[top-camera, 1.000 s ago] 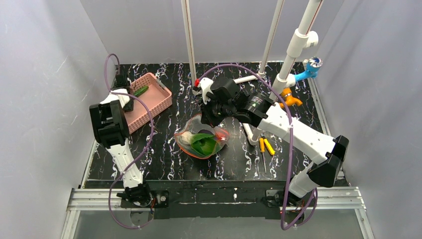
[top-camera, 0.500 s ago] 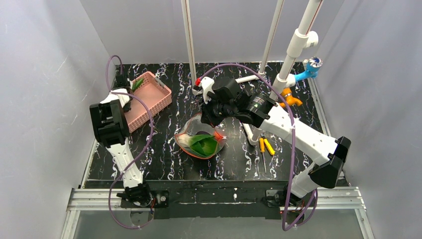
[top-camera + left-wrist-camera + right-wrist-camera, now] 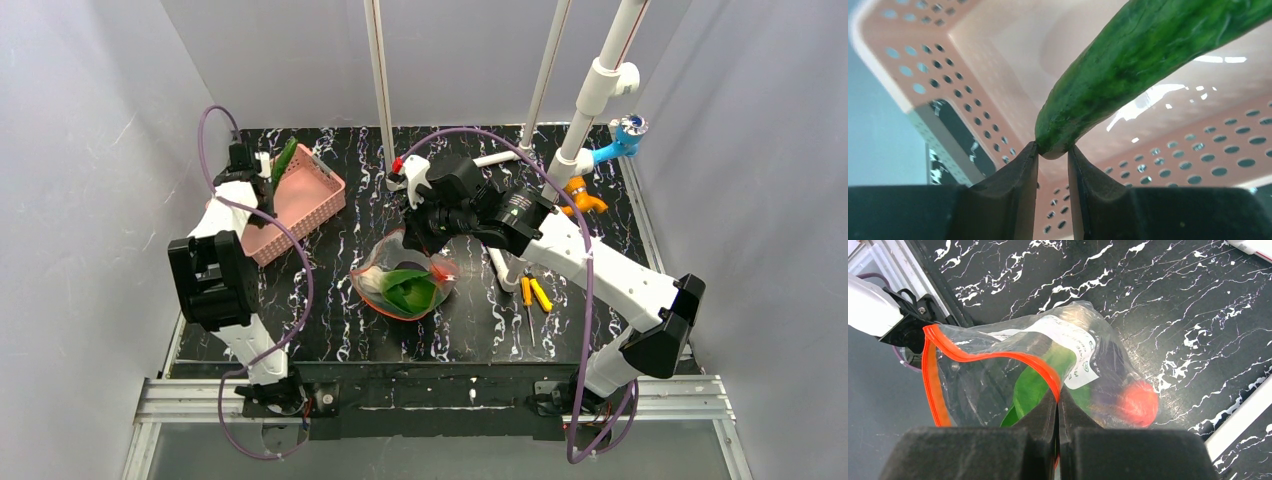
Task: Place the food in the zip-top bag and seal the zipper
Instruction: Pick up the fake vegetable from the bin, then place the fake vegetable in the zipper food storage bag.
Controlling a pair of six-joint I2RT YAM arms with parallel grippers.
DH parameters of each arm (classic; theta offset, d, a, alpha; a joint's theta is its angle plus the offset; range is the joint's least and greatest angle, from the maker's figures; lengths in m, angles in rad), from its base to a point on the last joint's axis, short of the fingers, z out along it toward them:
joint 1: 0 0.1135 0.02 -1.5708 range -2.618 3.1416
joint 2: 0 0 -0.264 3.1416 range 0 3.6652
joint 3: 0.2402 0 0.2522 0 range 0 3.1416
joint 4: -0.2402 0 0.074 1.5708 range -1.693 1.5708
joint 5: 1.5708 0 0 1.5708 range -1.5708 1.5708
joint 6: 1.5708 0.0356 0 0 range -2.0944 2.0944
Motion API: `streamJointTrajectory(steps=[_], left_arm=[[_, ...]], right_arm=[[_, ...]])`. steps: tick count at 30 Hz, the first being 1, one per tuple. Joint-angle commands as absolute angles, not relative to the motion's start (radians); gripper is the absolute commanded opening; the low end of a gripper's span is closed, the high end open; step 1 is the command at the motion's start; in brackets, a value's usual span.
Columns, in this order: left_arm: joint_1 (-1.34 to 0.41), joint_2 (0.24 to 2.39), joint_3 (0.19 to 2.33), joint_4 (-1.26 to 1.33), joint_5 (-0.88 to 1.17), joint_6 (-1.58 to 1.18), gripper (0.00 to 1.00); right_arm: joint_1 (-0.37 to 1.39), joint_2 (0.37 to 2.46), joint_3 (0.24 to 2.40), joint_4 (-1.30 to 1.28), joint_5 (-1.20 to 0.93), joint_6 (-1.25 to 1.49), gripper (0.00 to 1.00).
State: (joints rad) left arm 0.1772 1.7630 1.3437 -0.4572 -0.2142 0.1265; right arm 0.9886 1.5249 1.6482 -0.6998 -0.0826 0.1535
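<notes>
My left gripper [image 3: 1053, 150] is shut on the end of the green cucumber [image 3: 1143, 60] and holds it above the pink basket [image 3: 973, 100]; in the top view the cucumber [image 3: 284, 158] sticks up at the basket's far left corner by the gripper [image 3: 262, 170]. My right gripper [image 3: 1058, 397] is shut on the red-orange zipper [image 3: 998, 356] of the clear bag [image 3: 1098, 365] and holds its mouth open over the table centre [image 3: 404, 288]. Inside the bag lie the green bok choy [image 3: 1030, 385], the orange-red tomato [image 3: 1139, 401] and a dark purple eggplant [image 3: 1100, 397].
Yellow-handled tools [image 3: 534, 295] lie right of the bag. White pipes [image 3: 378, 80] with blue and orange fittings [image 3: 612, 145] stand at the back. The pink basket [image 3: 305, 205] sits at the far left near the grey wall.
My left gripper has lifted the cucumber out of the basket and moved it back and up. The right gripper keeps holding the bag's zipper in place.
</notes>
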Motion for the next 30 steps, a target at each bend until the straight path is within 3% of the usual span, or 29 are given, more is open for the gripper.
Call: streamJointTrajectory(steps=[1,8,13,17,22,30], left_arm=[[0.180,1.717,1.353,-0.604,-0.131,-0.005,0.00],[0.181,1.569,1.342,-0.583,-0.004,-0.114,0.00],[0.180,1.451,1.364,-0.758,-0.039,-0.340,0.00],[0.180,1.313,1.303,-0.875,0.290,-0.520,0.00],[0.178,0.995,1.076,-0.770,0.703,-0.791,0.00],[0.047,0.741,1.043,-0.764,0.813,-0.957,0.00]], right_arm=[[0.987,1.505,1.674,-0.647,-0.101,0.153,0.01],[0.986,1.510,1.678,-0.653,-0.077,0.154,0.01],[0.986,1.541,1.701,-0.659,-0.034,0.156,0.01],[0.986,1.565,1.726,-0.653,0.045,0.159,0.01],[0.986,1.591,1.756,-0.607,0.202,0.210,0.01],[0.986,1.699,1.812,-0.422,0.405,0.216,0.01]])
